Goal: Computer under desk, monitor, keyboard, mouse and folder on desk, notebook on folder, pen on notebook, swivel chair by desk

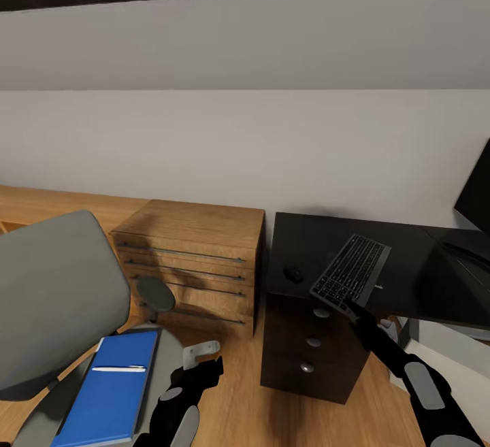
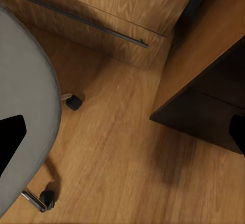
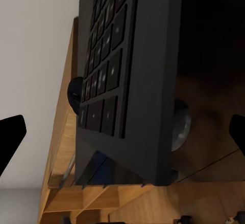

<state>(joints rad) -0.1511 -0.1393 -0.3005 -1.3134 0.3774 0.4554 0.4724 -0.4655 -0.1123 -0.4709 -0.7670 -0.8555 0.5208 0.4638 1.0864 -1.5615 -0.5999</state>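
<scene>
Our right hand (image 1: pixel 358 312) is open at the near corner of the keyboard (image 1: pixel 352 271), which rests on the desk (image 1: pixel 408 263), jutting over its front edge, between the mouse (image 1: pixel 294 273) and the monitor (image 1: pixel 476 192). We should grip it, carry it toward the monitor, and lower it flat before letting go. Our left hand (image 1: pixel 204 365) is open.

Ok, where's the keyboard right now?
In the head view the keyboard is at right, jutting over the dark desk's near edge, with the open right gripper at its near end and the mouse beside it.
</scene>
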